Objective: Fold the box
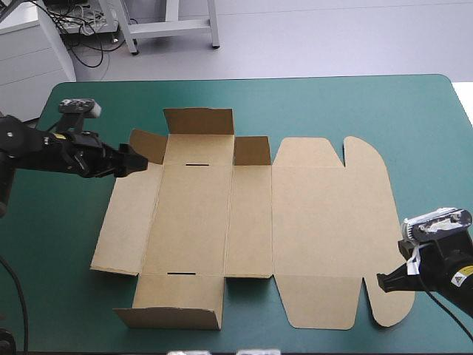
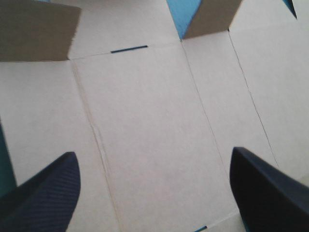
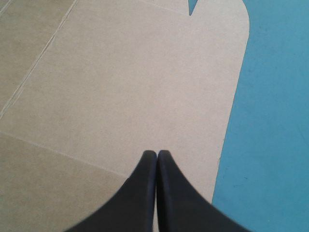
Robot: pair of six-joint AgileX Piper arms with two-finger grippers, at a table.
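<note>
Box [image 1: 318,229] brown, mostly flat, end flaps [image 1: 198,121] tilted up, creases visible

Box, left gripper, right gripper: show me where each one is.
box [image 1: 251,222], high view, on a flat panel near its middle.
left gripper [image 1: 137,160], high view, midway between its open jaws.
right gripper [image 3: 157,153], right wrist view, where its shut jaws meet.

left gripper [image 1: 135,160] held raised, fingers [image 2: 46,193] spread wide apart. right gripper [image 1: 386,282] held raised too, fingers [image 3: 142,193] pressed together into one point. Both point inward, well apart.
</note>
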